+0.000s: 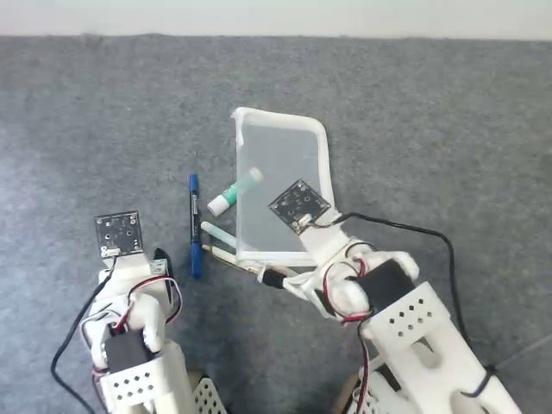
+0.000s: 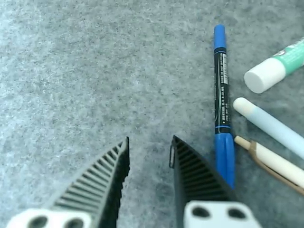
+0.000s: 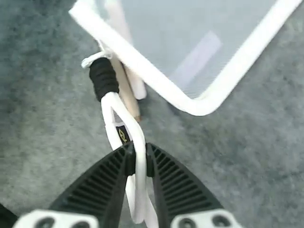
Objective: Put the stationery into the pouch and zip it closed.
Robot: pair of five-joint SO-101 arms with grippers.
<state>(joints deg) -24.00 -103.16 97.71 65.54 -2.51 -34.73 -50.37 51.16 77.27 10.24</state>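
Grey felt-like cover (image 1: 78, 103) lies flat across the table, fuzzy and slightly mottled, with lighter and darker patches. A pale plain strip (image 1: 276, 15) runs straight along its far edge and touches the cover along the full width of the high view.

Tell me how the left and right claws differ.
The left claw is open and empty; the right claw is shut on the pull cord of the pouch. The left claw sits beside the blue marker; the right claw, at the pouch's corner. Both are black and ribbed.
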